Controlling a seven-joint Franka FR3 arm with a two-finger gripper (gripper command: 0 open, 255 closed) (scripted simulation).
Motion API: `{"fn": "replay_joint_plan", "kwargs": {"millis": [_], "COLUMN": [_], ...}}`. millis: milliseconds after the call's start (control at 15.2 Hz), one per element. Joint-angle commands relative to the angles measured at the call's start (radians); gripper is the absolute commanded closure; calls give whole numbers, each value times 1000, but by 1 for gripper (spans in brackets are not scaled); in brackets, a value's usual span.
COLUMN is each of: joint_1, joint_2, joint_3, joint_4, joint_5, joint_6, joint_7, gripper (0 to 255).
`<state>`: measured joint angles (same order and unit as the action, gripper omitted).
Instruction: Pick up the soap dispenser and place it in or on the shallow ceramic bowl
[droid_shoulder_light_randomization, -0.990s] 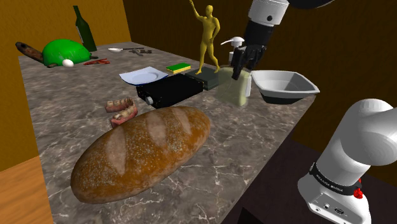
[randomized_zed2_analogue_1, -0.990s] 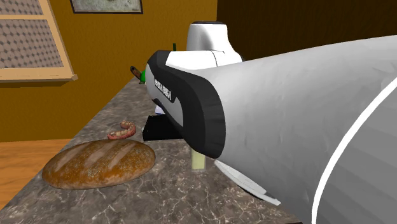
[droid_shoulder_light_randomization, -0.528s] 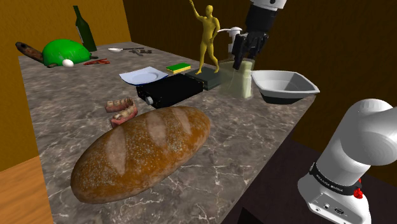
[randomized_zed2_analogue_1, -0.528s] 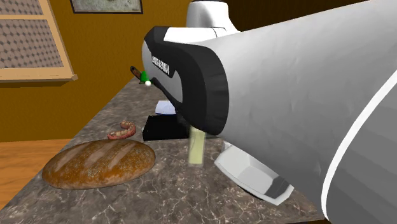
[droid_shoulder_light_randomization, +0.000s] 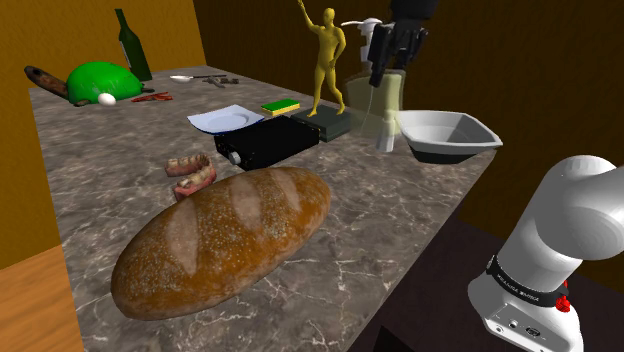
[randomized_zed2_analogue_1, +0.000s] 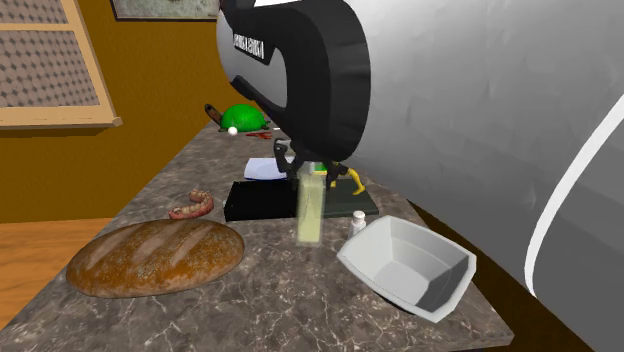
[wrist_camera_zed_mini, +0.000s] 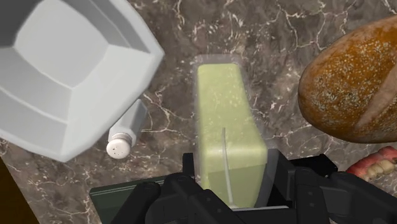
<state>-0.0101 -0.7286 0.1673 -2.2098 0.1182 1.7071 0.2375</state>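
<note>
**Black claw grips the bottle high up: swing, clip and topple are the worries**

The black two-finger claw (droid_shoulder_light_randomization: 386, 52) is clamped on the upper end of the pale green, translucent, flat-sided soap dispenser (wrist_camera_zed_mini: 226, 121). The bottle's long body hangs below the fingers and appears lifted clear of the dark veined marble counter (droid_shoulder_light_randomization: 400, 240).

With so little of the bottle between the pads, a quick sideways move could make it pivot or slide down.

A small white cylindrical shaker (wrist_camera_zed_mini: 125, 130) lies just beside the shallow, white, square-sided bowl (droid_shoulder_light_randomization: 470, 130), on the dispenser's side. A low carry could knock it over or catch the bowl's near rim.

The bowl sits near the counter's edge, so a bump might push it off.

Its walls slope inward, so a tall bottle released upright may well tip over. The large brown crusty bread loaf (droid_shoulder_light_randomization: 225, 240) lies well apart and poses no trouble.
</note>
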Motion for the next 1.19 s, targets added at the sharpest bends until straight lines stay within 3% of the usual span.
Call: {"fn": "replay_joint_plan", "kwargs": {"millis": [0,726,1122], "joint_1": [-1,-8,-22], "joint_2": [9,71,-50], "joint_3": [-1,-6,-127], "joint_4": [33,223,149], "joint_5": [-2,-13,-56], "joint_6": [-24,-152,-208], "joint_7": [2,9,-114], "gripper": [255,255,255]}}
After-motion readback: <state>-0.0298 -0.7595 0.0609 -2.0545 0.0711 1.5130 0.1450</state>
